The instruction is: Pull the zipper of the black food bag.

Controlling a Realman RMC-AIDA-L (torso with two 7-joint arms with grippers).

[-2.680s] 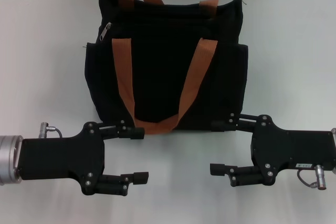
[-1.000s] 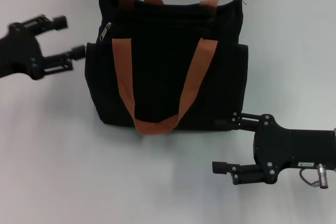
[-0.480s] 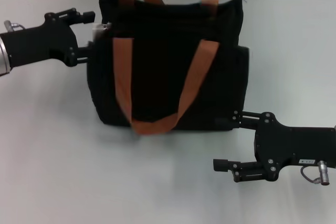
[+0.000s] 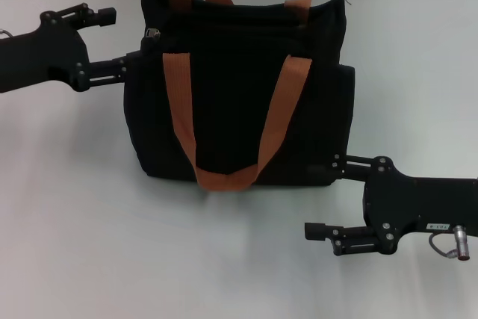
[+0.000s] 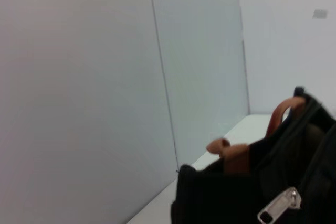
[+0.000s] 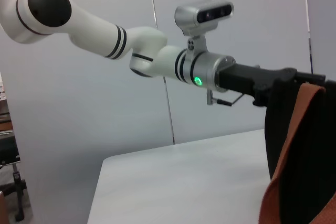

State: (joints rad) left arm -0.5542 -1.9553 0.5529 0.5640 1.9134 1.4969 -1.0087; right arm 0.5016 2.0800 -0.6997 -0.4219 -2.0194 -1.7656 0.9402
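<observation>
Two grippers, both spread open: my left gripper (image 4: 119,39) beside the zipper (image 4: 152,33), right gripper (image 4: 323,198) near the bag (image 4: 231,42).

No wording or number can be read anywhere in these views. The only printed item is a small white sticker (image 4: 438,226) on the flat black body of the right tool (image 4: 323,196), seen from the head; its dark markings are too small to make out. The boxy black fabric bag with rust-orange webbing handles (image 4: 231,102) shows no brand mark or label on any side that is visible.
</observation>
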